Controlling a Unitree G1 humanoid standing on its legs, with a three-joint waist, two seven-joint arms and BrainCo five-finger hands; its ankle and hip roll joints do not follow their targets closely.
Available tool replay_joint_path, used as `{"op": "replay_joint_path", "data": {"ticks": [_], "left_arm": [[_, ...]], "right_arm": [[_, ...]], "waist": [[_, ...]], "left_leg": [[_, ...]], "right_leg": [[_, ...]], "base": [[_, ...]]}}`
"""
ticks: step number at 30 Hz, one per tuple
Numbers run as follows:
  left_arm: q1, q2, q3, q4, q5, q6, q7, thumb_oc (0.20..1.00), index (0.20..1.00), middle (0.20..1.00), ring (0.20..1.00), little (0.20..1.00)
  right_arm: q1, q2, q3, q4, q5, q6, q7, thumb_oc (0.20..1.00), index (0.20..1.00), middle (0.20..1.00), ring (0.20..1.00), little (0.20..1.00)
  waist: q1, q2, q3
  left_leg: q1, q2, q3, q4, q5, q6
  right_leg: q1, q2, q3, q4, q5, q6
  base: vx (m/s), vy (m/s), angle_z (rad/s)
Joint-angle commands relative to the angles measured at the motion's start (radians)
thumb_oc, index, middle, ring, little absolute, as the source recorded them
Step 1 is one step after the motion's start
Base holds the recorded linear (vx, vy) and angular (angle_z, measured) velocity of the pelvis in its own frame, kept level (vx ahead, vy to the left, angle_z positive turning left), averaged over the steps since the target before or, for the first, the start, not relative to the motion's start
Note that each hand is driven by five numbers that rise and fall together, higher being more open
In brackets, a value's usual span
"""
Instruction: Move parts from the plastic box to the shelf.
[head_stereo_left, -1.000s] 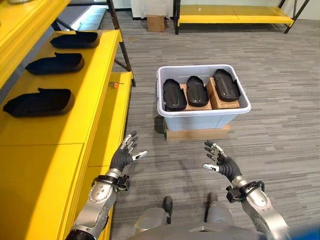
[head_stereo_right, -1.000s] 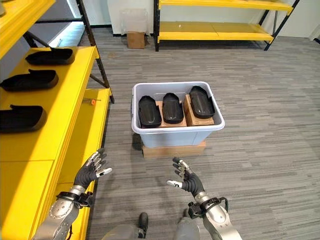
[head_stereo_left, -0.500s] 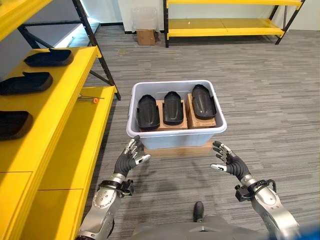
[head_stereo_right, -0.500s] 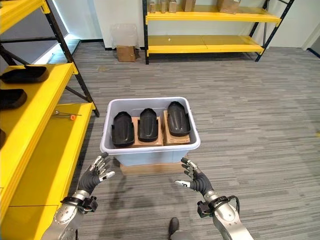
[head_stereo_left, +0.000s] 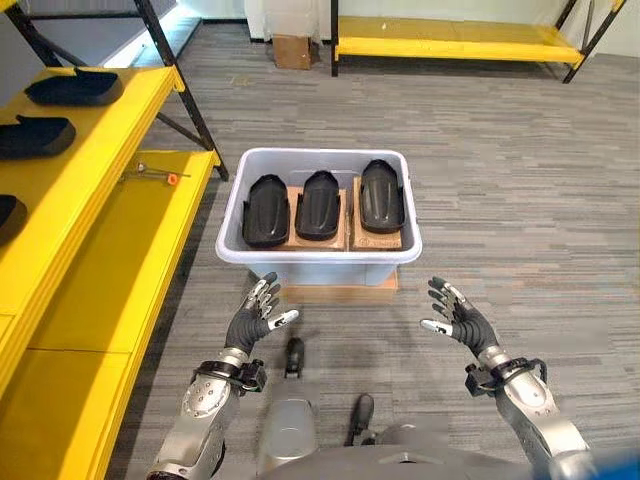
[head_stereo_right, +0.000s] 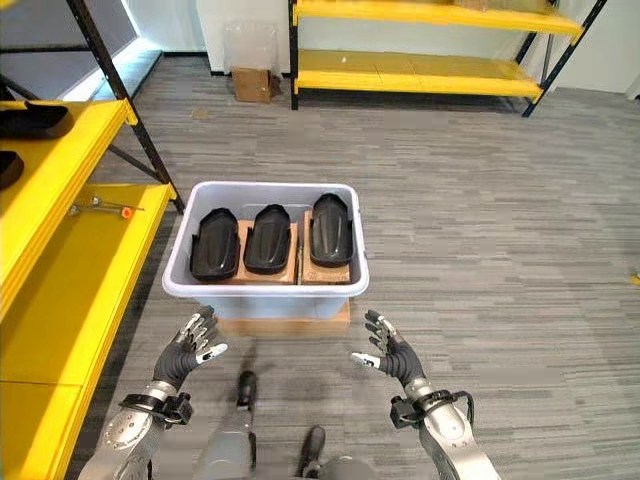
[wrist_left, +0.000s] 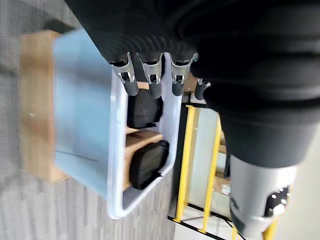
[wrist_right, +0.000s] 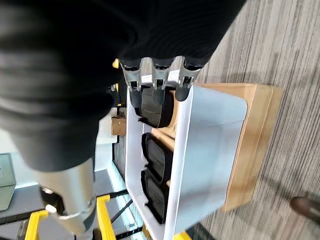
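The plastic box (head_stereo_left: 317, 262) sits on the floor in front of me, raised on a thick cardboard carton (head_stereo_left: 338, 293). Three black parts lie inside it side by side, resting on cardboard blocks (head_stereo_left: 378, 240): the left part (head_stereo_left: 266, 211), the middle part (head_stereo_left: 319, 204) and the right part (head_stereo_left: 381, 196).

My left hand (head_stereo_left: 254, 318) hovers near the box's front left corner, fingers spread and holding nothing. My right hand (head_stereo_left: 461, 320) hangs off the front right corner, also with fingers apart and empty. Neither touches the box.

The floor (head_stereo_left: 500, 190) is grey carpet in fine striped planks. On my left runs the yellow shelf (head_stereo_left: 75, 150) on dark steel uprights; its upper level already carries black parts, one far back (head_stereo_left: 74, 88) and another nearer (head_stereo_left: 36, 135). On its lower level (head_stereo_left: 110, 260) lies a small tool with an orange tip (head_stereo_left: 156, 177). Across the room stands another yellow rack (head_stereo_left: 450, 40) against the wall, with a small cardboard carton (head_stereo_left: 292, 50) on the floor beside it.
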Motion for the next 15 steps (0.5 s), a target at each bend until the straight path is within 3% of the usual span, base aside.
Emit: {"op": "replay_joint_path", "data": {"ticks": [1,8,15], "left_arm": [[-0.005,0.037,0.023,-0.093,0.007,-0.062,-0.004,1.0,1.0,1.0,1.0,1.0],[-0.009,0.07,0.03,-0.114,0.007,-0.062,-0.002,1.0,1.0,1.0,1.0,1.0],[-0.015,0.087,0.023,-0.127,0.006,-0.061,-0.003,1.0,1.0,1.0,1.0,1.0]], "right_arm": [[0.01,-0.025,-0.033,-0.098,0.012,-0.045,0.03,1.0,1.0,1.0,1.0,1.0],[0.009,-0.014,-0.009,-0.104,0.008,-0.027,0.058,1.0,1.0,1.0,1.0,1.0],[-0.005,-0.009,0.003,-0.112,0.001,-0.027,0.061,1.0,1.0,1.0,1.0,1.0]], "waist": [[-0.013,0.01,-0.041],[-0.014,-0.003,-0.07],[-0.015,-0.003,-0.076]], "left_leg": [[0.005,-0.028,0.001,0.034,0.008,0.042],[0.037,-0.082,0.037,0.087,-0.099,0.083],[0.033,-0.13,0.033,0.113,-0.149,0.117]], "right_leg": [[0.047,-0.175,0.068,0.084,-0.043,0.048],[0.058,-0.255,0.084,0.071,-0.002,0.096],[0.043,-0.303,0.082,0.115,0.037,0.126]], "base": [[0.26,0.215,-0.51],[0.18,0.165,-0.07],[0.1,0.134,0.17]]}}
